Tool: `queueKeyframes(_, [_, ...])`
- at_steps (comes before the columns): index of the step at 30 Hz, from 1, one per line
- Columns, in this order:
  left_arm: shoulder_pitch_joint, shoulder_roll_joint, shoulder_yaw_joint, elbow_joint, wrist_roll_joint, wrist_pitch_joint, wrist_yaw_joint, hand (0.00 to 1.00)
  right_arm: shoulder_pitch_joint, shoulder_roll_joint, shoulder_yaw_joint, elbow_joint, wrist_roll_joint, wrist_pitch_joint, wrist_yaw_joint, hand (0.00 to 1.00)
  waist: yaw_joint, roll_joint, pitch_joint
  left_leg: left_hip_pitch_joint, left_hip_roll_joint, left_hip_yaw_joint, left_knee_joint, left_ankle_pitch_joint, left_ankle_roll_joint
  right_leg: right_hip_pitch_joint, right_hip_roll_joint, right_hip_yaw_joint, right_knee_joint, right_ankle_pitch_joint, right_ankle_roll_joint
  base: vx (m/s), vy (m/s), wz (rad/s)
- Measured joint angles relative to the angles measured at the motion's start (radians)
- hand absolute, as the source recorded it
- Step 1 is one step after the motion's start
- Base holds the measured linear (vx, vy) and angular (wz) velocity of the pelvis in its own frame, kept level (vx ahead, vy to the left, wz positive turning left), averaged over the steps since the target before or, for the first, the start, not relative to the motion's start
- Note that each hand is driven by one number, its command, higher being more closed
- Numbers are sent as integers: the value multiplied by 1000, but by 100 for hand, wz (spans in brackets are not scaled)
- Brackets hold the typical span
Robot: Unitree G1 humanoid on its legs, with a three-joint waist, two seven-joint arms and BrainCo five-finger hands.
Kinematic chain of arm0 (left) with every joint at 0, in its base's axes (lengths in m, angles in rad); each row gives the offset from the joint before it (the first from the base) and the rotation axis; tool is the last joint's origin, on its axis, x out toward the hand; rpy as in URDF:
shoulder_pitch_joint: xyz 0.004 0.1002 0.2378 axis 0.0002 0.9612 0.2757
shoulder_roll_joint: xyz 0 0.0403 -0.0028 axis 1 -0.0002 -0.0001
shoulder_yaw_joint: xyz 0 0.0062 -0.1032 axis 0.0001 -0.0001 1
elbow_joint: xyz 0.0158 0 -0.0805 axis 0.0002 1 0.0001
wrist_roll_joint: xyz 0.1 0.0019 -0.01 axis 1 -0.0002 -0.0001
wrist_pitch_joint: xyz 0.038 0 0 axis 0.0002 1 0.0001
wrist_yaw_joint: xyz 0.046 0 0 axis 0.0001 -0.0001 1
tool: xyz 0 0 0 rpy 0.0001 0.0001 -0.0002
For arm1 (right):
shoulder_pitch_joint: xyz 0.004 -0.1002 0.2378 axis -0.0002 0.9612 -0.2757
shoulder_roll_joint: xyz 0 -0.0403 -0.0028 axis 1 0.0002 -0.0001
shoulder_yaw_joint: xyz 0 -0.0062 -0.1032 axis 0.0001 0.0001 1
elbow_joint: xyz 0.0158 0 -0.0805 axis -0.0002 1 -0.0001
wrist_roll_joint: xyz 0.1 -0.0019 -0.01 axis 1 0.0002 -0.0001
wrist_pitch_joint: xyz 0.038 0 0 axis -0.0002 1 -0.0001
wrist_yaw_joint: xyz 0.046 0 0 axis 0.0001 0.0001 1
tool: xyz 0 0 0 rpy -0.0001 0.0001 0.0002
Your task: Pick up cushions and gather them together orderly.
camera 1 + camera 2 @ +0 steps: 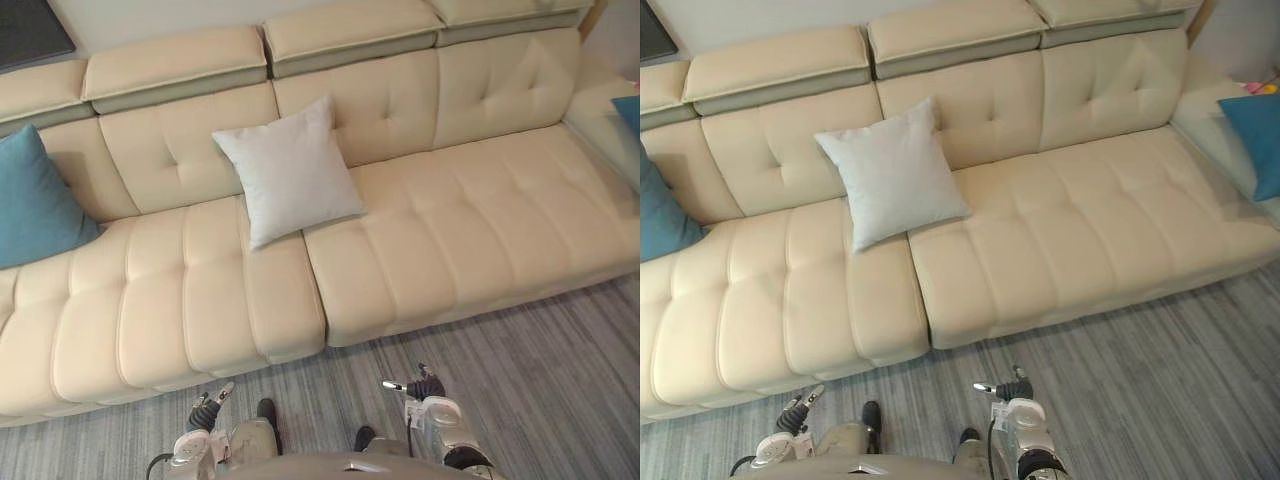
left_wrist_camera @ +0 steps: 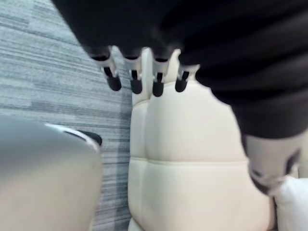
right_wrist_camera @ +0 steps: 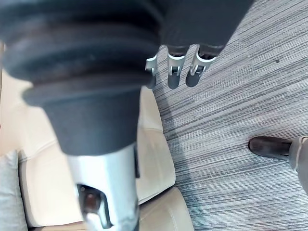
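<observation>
A white cushion [image 1: 290,170] leans against the backrest at the middle of the cream sofa [image 1: 450,230]. One blue cushion [image 1: 35,200] rests at the sofa's far left. Another blue cushion [image 1: 1252,135] lies at the far right end. My left hand [image 1: 205,410] hangs low over the carpet in front of the sofa's left seat, its fingers [image 2: 134,82] relaxed and holding nothing. To its right my right hand [image 1: 425,385] is also low over the carpet, with its fingers [image 3: 175,72] loose and empty. Both hands are well short of the cushions.
Grey striped carpet [image 1: 540,380] runs along the sofa's front edge. The sofa's right end [image 1: 600,110] turns towards me as a side section. A dark flat object [image 1: 30,30] sits behind the sofa at the far left.
</observation>
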Motion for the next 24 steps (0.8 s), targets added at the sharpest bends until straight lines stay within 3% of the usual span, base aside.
queueKeyframes(2, [-6, 0, 1, -1, -2, -1, -2, 0, 2, -7, -7, 19, 0, 0, 0, 0, 2, -2, 5, -11, -10, 1, 65, -50, 17, -11, -12, -2, -5, 12, -10, -178, 73, 3])
queueKeyframes(3, [-3, 0, 1, 1, -2, -1, -1, 0, 20, -12, -26, 31, -1, 5, 0, 0, -3, -5, 7, -1, -24, -1, 130, -122, 21, -10, -25, 5, -22, 32, -2, -156, 139, -6])
queueKeyframes(6, [2, 6, 9, 1, -2, 0, 0, 0, 59, 8, -32, 32, -1, 6, 1, 0, -5, -9, 0, 34, -55, 19, 110, -190, 25, 2, -35, 41, -77, 65, 13, -123, 149, -35])
queueKeyframes(7, [5, 9, 8, 3, -1, 1, 0, 0, 68, 18, -30, 32, -1, 7, 3, 0, -7, -13, -5, 41, -64, 28, 89, -190, 25, 4, -42, 42, -95, 77, 14, -90, 183, -49])
queueKeyframes(9, [15, 30, 8, 13, -1, 4, -1, 0, 99, 54, -33, 32, -1, 17, 4, 0, -21, -46, -29, 88, -106, 47, -24, -185, 24, 15, -69, 42, -144, 104, 8, -2, 145, -31])
queueKeyframes(13, [7, 44, -11, 35, 11, 14, -2, 0, 109, 55, -54, 36, 19, 17, 2, 0, -43, -58, -37, 122, -122, 49, -71, -160, 30, 27, -76, 45, -151, 110, 17, 16, 32, -3])
queueKeyframes(19, [-5, 41, -55, 57, 81, 23, -19, 0, 114, 43, -80, 66, 21, 17, 3, 0, -43, -26, -69, 178, -113, 77, -105, -104, 44, 29, -43, 124, -167, 149, 45, 102, -16, -36])
queueKeyframes(24, [-33, 44, -80, 86, 117, 31, -27, 0, 107, 41, -82, 67, 22, 18, 2, 0, -61, -27, -67, 205, -84, 151, -67, -154, 50, 18, 4, 231, -210, 217, 4, 76, -13, -88])
